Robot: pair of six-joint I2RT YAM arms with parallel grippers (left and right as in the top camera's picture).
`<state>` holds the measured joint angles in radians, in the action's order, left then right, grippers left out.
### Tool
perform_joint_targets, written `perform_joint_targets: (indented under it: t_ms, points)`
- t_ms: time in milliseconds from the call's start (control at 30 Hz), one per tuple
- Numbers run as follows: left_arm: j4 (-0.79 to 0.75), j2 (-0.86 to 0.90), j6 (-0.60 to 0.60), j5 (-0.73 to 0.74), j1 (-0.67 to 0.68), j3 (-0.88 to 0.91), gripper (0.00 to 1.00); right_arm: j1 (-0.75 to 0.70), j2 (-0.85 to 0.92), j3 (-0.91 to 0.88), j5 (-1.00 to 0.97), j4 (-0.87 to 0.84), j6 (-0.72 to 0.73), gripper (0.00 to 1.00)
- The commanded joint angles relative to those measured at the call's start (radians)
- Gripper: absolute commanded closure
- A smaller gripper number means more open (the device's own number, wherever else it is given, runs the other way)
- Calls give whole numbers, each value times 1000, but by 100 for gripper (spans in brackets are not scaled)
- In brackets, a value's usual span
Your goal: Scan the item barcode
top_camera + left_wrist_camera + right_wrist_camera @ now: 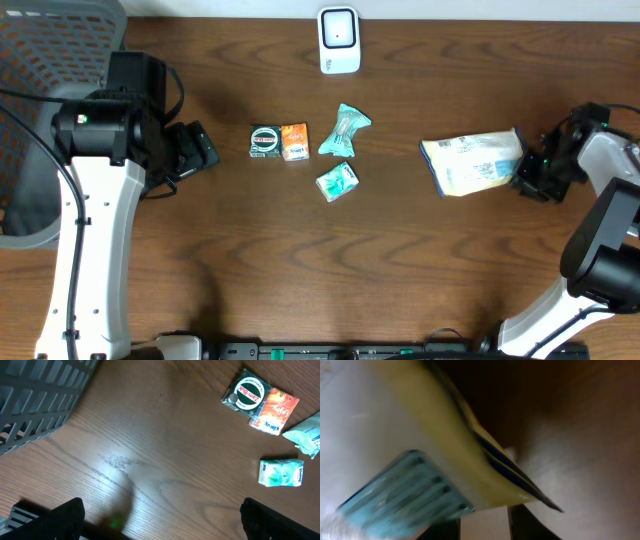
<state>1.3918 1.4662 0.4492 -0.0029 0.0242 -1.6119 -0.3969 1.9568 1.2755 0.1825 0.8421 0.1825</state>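
Overhead: white pouch (470, 165) just left of right hand (524, 174), its edge between the fingers, grip uncertain.

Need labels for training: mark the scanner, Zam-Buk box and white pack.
scanner (339, 40): overhead view, middle of its front face.
Zam-Buk box (248, 395): left wrist view, round logo.
white pack (472, 163): overhead view, centre of its top.

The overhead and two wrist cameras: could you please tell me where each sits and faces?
Overhead: fixed above the table, looking straight down; left arm, right arm, scanner, pale packet show.
Left wrist: on the left arm, angled down at the table; open left claw shows at the bottom.
Right wrist: close against the pale packet, blurred; right claw shows dark below.
Shared: overhead and left wrist both show the Zam-Buk box.
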Motion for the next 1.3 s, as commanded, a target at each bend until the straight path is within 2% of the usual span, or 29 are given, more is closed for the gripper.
perform_joint_targets:
  t_ms: [0, 100, 167, 333, 467, 567, 733, 867, 1033, 1100, 1267]
  points:
    - [6, 6, 9, -6, -1, -1, 3, 14, -19, -30, 13, -118, 94, 71]
    - [6, 6, 9, -6, 0, -1, 2, 36, -19, -30, 90, -235, 94, 76]
    - [6, 6, 9, -6, -1, -1, 2, 56, -19, -30, 214, -315, 93, 79]
    - [6, 6, 9, -6, -1, -1, 2, 120, -19, -30, 439, -423, 94, 77]
    - [6, 6, 9, -6, -1, -1, 2, 193, -19, -30, 437, -418, 94, 77]
    - [6, 6, 9, -6, -1, -1, 2, 241, -20, -29, 434, -415, 94, 73]
    - [6, 6, 9, -6, -1, -1, 2, 261, -29, -16, 433, -387, 94, 77]
    - [6, 6, 9, -6, -1, -1, 2, 254, -60, -13, 374, -339, 93, 78]
    - [6, 6, 9, -6, -1, -1, 2, 246, -142, -13, 47, -290, 63, 76]
    - [6, 6, 9, -6, -1, -1, 2, 245, -174, -13, -52, -301, 63, 75]
    - [6, 6, 9, -6, 0, -1, 2, 241, -148, -14, -130, -372, 29, 76]
